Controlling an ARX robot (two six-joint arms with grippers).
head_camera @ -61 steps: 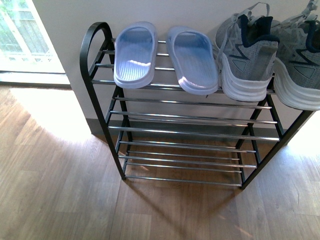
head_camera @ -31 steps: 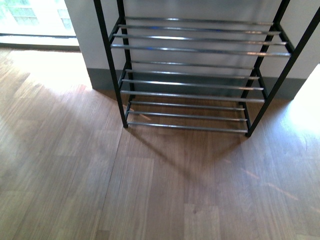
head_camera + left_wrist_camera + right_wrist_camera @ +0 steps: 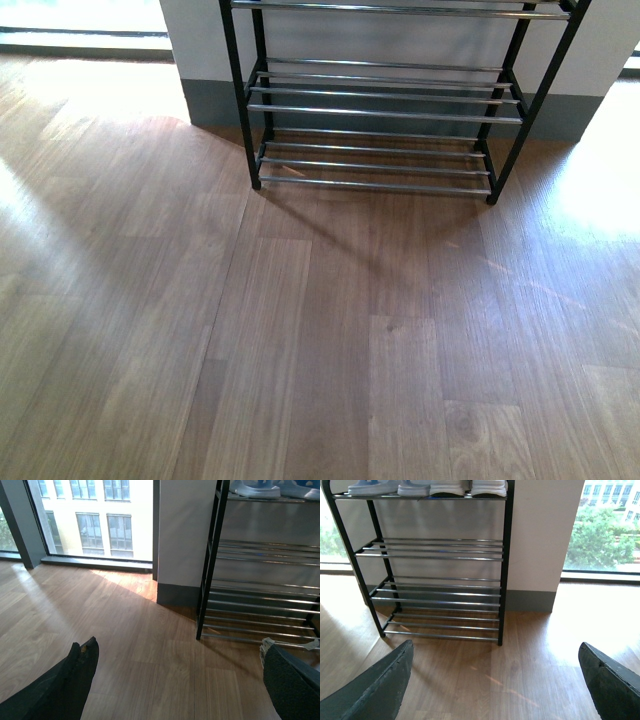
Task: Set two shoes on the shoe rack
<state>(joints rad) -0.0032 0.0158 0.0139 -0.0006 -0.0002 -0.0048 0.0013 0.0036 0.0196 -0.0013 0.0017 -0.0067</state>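
Shoes first: the pale blue moulded slide sandals [image 3: 372, 487] and the grey knit sneakers with white soles [image 3: 467, 486] are all sitting on the top shelf of the low black metal-framed shoe rack with thin silver rod shelves [image 3: 440, 555], sandals toward one end and sneakers toward the other, lined up side by side. You only catch their soles and front edges at the rim of the right wrist view, and the left wrist view shows just a sliver of the blue sandals [image 3: 260, 487] up top. From the front view you can't see any footwear, only the lower shelves of the rack [image 3: 380, 120], and those hold nothing.

Rack stands on brown wood-plank floor [image 3: 320, 330], backed against a pale wall with a grey skirting board [image 3: 210, 100]. Big windows [image 3: 95, 515] flank the wall section, sunlight spilling on the floor.

Left hand [image 3: 177, 680] is spread wide, its two dark fingers [image 3: 75, 680] far apart at the edges of its view, nothing between them, nothing touching, hanging over bare floor near the rack. Right hand [image 3: 495, 680] is the same deal: wide apart, empty, facing the rack from a little way back, above the floor. Neither arm shows in the front view.
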